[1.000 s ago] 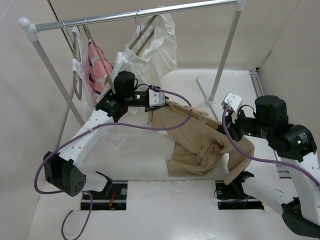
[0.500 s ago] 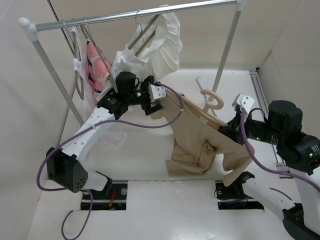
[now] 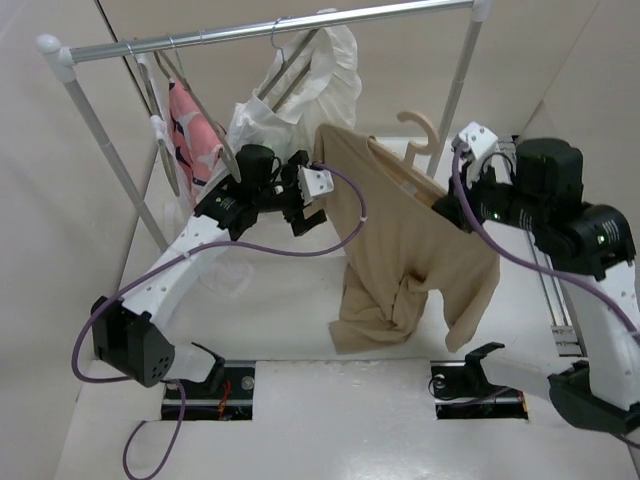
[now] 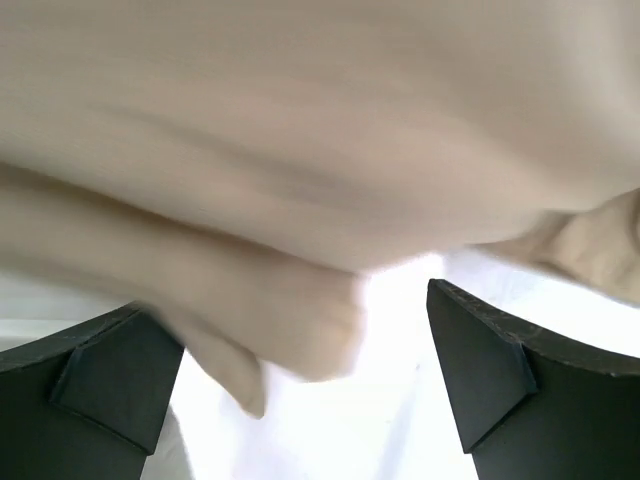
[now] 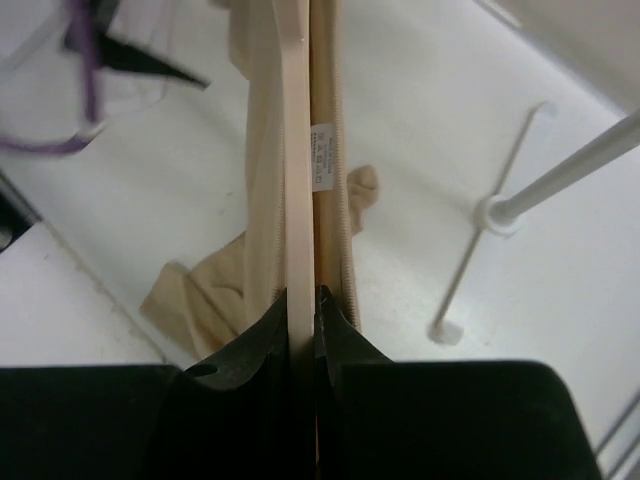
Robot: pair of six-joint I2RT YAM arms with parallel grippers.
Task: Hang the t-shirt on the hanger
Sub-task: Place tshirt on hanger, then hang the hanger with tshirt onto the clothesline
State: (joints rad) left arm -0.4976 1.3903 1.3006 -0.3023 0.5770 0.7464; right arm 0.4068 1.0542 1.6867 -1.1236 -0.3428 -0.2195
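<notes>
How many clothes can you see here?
3. The tan t-shirt hangs on the hanger, mid-scene; a white garment and a pink patterned garment hang from the rail behind it. Others could be hidden behind them.

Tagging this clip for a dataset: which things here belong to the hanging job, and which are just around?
Job: t-shirt, hanger, clothes rail, right pincer clamping the hanger, left pincer open by the shirt.
Bystanders: white garment, pink garment hanging on the rail.
</notes>
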